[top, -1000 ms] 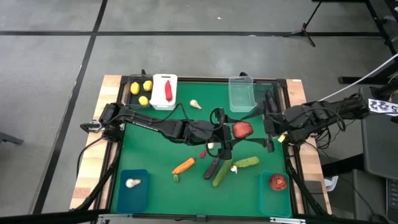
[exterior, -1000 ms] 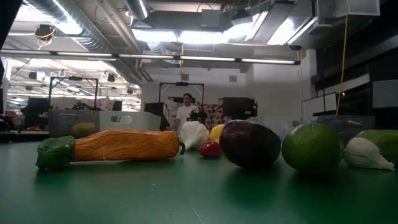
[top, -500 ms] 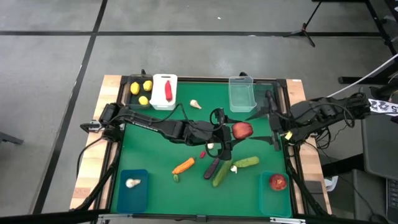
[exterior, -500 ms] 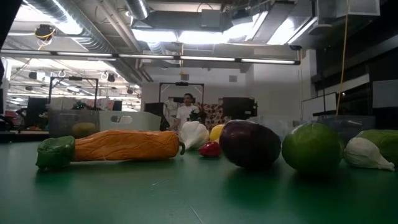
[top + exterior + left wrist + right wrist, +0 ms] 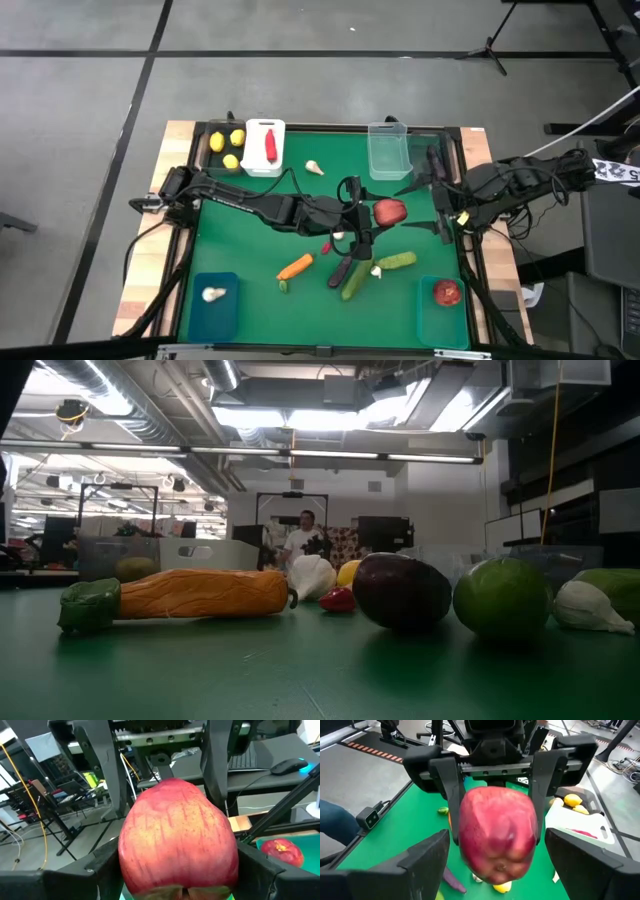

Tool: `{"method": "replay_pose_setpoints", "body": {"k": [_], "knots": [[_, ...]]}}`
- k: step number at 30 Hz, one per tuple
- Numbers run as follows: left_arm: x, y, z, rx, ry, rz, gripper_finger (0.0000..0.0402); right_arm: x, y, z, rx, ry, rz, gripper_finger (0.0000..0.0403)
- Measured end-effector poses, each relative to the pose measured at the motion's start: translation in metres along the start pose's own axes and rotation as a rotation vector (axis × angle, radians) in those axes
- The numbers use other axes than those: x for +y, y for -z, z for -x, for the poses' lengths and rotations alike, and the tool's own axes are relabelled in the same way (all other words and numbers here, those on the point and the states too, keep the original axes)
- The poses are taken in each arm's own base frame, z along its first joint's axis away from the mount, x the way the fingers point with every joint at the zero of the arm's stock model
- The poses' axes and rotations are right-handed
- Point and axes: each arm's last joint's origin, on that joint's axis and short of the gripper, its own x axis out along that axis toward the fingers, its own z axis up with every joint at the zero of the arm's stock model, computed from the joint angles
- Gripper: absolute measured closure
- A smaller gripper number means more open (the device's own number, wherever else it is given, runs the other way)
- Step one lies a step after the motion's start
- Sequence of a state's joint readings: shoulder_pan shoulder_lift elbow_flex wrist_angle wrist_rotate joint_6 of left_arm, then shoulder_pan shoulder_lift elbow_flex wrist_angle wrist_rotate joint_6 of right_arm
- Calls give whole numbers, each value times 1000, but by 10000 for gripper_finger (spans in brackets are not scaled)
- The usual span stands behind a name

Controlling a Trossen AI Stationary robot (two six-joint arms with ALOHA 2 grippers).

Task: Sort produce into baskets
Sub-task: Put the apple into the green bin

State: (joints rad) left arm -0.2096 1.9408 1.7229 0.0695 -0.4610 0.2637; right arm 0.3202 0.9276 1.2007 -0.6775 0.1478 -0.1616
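A green table (image 5: 250, 300) fills the scene. Above its middle, the left gripper (image 5: 378, 210) clamps a round red fruit (image 5: 390, 209) between its fingers. The right gripper (image 5: 428, 205), fingers spread wide, faces the fruit from just beside it, without touching.

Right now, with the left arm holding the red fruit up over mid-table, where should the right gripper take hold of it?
Probably the rounded end facing the right gripper, approached head-on from the right. The left gripper clamps the red fruit on two opposite sides, leaving that end bulging free past its fingers. The right jaws stand wide open.
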Motion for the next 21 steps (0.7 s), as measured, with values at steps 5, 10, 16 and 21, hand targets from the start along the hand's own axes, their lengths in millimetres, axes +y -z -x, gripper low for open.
{"method": "replay_pose_setpoints", "body": {"k": [5,10,16,21], "knots": [[0,0,0,-2,-1,2,126,1,-1,-6,10,-1,2,75],[0,0,0,1,0,3,126,2,-1,-13,23,-2,4,77],[0,0,0,4,1,5,126,2,-1,-15,19,3,4,123],[0,0,0,4,0,10,126,1,-1,-14,25,19,3,170]]}}
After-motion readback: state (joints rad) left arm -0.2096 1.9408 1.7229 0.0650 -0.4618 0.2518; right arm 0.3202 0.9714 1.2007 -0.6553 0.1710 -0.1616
